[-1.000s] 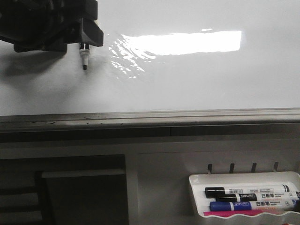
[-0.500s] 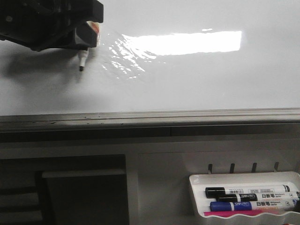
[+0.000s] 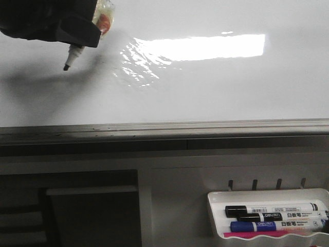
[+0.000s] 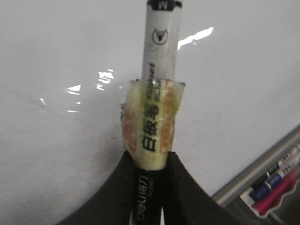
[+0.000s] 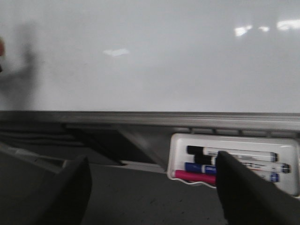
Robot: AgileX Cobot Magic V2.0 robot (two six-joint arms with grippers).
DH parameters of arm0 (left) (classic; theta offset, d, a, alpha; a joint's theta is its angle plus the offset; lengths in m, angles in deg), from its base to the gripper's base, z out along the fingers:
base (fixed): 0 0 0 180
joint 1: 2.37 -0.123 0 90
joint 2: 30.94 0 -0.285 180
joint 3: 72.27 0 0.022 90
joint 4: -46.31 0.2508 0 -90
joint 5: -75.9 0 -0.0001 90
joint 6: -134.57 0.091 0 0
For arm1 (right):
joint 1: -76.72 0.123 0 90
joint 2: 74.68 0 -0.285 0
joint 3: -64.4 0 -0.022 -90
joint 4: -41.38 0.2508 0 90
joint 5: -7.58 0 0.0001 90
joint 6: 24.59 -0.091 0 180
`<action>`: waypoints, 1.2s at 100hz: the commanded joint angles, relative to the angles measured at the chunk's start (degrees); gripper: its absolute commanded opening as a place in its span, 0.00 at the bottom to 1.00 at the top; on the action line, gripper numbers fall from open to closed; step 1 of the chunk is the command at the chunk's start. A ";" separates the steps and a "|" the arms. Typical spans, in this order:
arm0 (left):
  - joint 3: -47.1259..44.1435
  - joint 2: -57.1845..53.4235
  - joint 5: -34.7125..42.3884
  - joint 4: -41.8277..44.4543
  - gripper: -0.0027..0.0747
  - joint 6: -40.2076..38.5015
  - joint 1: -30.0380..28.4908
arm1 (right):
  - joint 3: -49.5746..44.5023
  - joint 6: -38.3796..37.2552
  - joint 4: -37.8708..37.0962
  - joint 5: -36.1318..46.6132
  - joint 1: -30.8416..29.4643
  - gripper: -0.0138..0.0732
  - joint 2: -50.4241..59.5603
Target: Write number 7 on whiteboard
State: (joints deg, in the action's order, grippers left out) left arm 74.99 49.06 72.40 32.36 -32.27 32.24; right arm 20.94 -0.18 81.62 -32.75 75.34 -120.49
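Observation:
My left gripper [image 3: 82,32] is at the upper left of the whiteboard [image 3: 216,87], shut on a white marker [image 3: 75,53] wrapped in yellowish tape. The marker slants down to the left with its dark tip [image 3: 66,67] at the board's surface; I cannot tell if it touches. In the left wrist view the black fingers [image 4: 190,192] clamp the marker [image 4: 160,70]. No number 7 or dark stroke shows on the board. My right gripper [image 5: 152,187] is open and empty, low in front of the board [image 5: 164,56].
A grey metal edge [image 3: 164,128] runs under the board. A small white tray [image 3: 212,203] at the lower right holds black, blue and pink markers; it also shows in the right wrist view [image 5: 234,138]. A wrinkled glare patch [image 3: 139,64] lies near the marker.
My left gripper has moved left and slightly up along the board. The marker has tilted, and its tip has shifted left.

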 commanded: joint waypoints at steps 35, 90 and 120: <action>4.63 -3.99 -12.27 14.99 0.01 -0.05 15.33 | 13.36 19.01 30.50 -18.40 0.04 0.72 -17.29; 5.69 -1.73 -10.28 18.46 0.01 -0.05 23.24 | 16.23 24.05 31.28 -20.94 10.32 0.72 -30.82; 6.30 -1.73 -10.42 22.71 0.01 -0.05 23.24 | 16.23 26.49 31.89 -19.20 12.72 0.30 -32.13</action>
State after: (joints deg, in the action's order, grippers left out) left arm 79.25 48.38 57.90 53.81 -32.15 55.03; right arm 35.33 24.33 109.84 -52.30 87.91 -153.69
